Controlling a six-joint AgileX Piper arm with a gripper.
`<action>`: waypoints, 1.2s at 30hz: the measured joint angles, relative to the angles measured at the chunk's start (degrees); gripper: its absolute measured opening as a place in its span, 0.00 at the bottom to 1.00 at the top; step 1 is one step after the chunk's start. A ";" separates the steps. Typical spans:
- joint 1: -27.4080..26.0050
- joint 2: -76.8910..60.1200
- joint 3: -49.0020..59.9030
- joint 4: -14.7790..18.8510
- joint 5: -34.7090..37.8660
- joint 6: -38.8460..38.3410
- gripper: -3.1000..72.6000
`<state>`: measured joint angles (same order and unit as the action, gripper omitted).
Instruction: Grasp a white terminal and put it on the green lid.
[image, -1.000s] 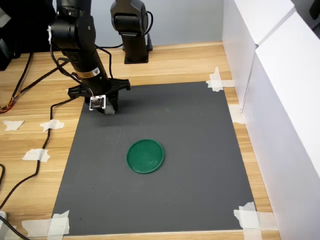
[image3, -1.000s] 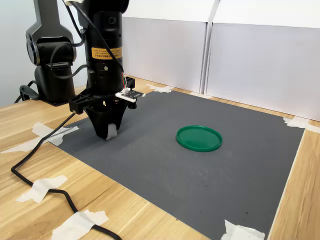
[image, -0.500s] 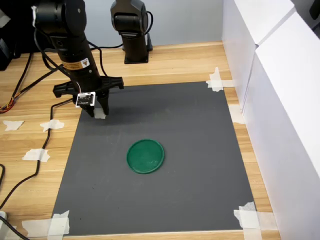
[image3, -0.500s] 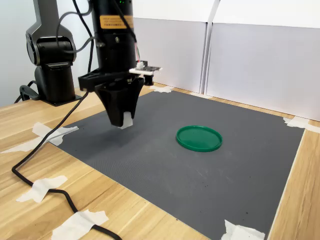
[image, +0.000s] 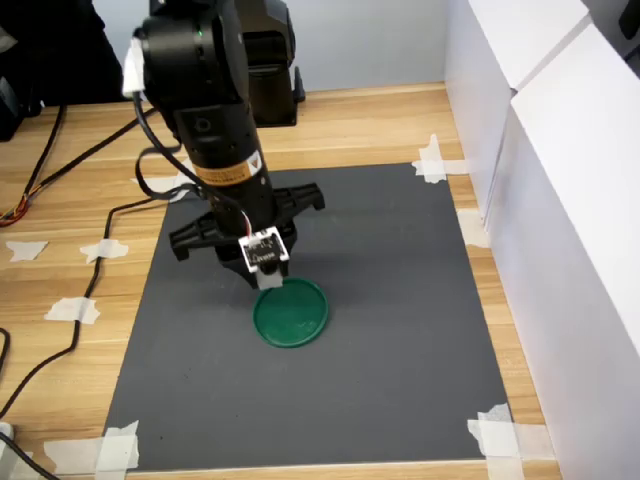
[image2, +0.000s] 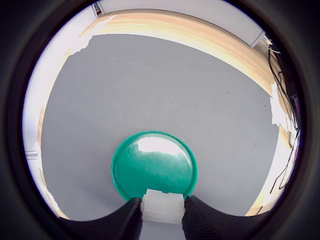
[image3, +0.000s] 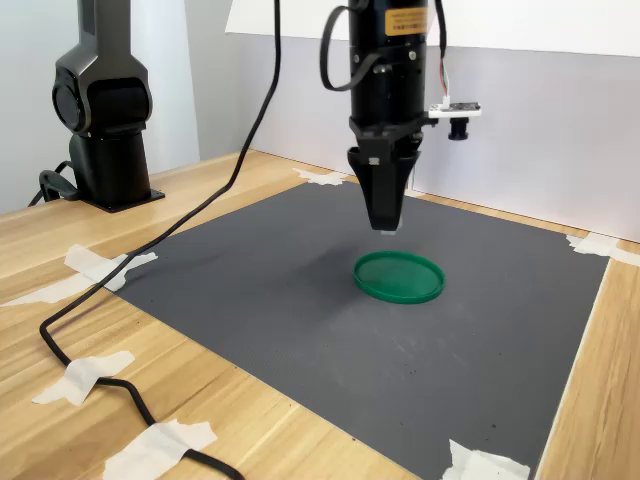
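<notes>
The green lid lies flat near the middle of the grey mat; it also shows in the second exterior view. My gripper hangs point-down in the air, a little above the lid's edge on the first exterior view's upper left. It is shut on the white terminal, a small whitish block pinched between the two dark fingers. In the wrist view the lid lies just beyond the held block. In the first exterior view the terminal shows as a pale speck at the fingertips.
A second black arm base stands on the wooden table behind the mat. White panels wall off the first exterior view's right. A black cable and tape strips lie on the wood beside the mat.
The arm has swung from the mat's far corner, near the second arm base, to just above the green lid's edge, carrying the white terminal and riding higher above the mat.
</notes>
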<state>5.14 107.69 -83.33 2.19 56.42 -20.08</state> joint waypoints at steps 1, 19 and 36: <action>0.15 1.09 -0.58 0.00 0.01 0.05 0.45; 0.20 6.76 -1.77 0.70 0.62 0.05 0.45; 0.20 6.59 -1.77 2.96 -0.91 -1.42 0.89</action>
<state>5.34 114.28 -85.11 5.16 55.52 -21.50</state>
